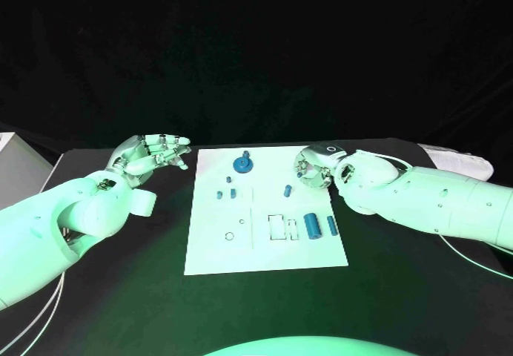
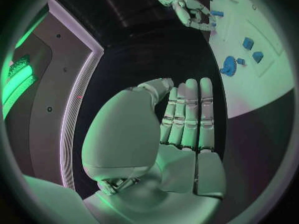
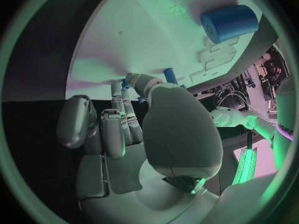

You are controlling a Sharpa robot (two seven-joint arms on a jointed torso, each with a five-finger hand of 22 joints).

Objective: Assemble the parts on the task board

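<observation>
I have the right hand (image 1: 313,169) lowered over the board (image 1: 267,256), fingers curled beside a small blue peg (image 1: 288,190) at its right-centre; whether it grips anything, I cannot tell. The peg's long axis runs near-to-far. The left hand (image 1: 150,154) hangs open, off the board's left. Next, I judge: pinching the peg cleanly.

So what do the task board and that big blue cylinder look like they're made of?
Task board: likely matte white plastic, flat with shallow moulded recesses and no glare. Big blue cylinder: probably smooth, uniformly coloured plastic with a soft sheen and a small hole in its end face; material uncertain.
</observation>
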